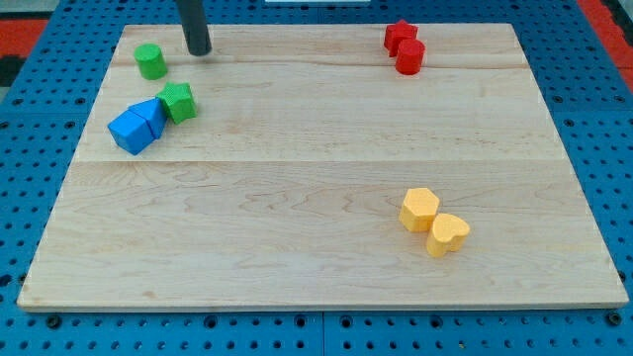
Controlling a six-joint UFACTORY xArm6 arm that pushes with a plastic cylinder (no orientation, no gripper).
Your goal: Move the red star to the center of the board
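Note:
The red star (399,35) lies near the view's top right of the wooden board (316,198). A red cylinder (410,56) touches it just below and to the right. My tip (200,50) rests on the board near the view's top left, far to the left of the red star. It stands to the right of a green cylinder (150,61) and above a green star (179,101).
Two blue blocks (136,125) lie together at the left, touching the green star. A yellow hexagon (418,209) and a yellow heart (448,234) touch each other at the lower right. The board sits on a blue pegboard (40,119).

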